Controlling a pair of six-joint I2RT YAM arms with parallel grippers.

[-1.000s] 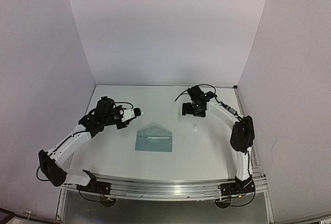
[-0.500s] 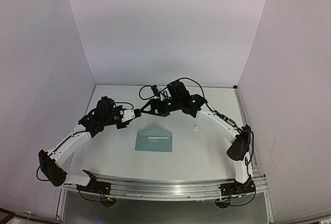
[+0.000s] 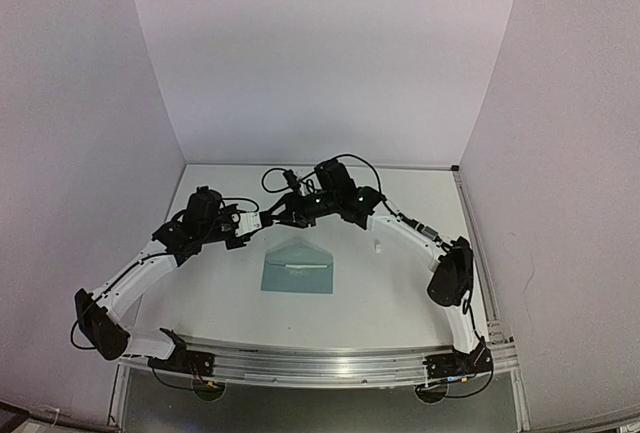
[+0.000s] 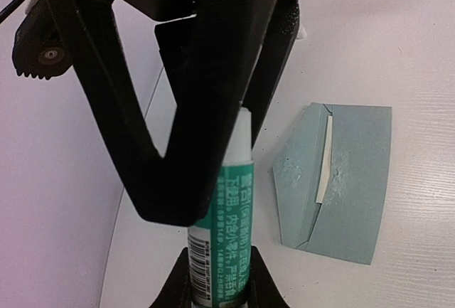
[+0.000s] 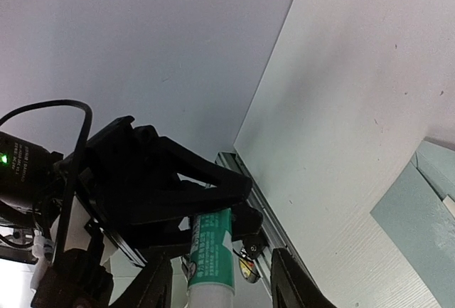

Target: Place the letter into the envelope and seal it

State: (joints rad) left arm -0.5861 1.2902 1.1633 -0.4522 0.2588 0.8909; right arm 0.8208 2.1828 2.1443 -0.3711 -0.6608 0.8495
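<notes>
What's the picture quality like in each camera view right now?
Left wrist view: the right gripper is a black silhouette filling much of the frame; glue stick label and envelope are sharp. Right wrist view: left gripper dark against a pale wall. Top view: evenly lit, front rail bowed.

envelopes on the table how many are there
1. The teal envelope lies flat near the middle of the table, flap open. A strip of table behind it is covered, so another could be hidden.
</notes>
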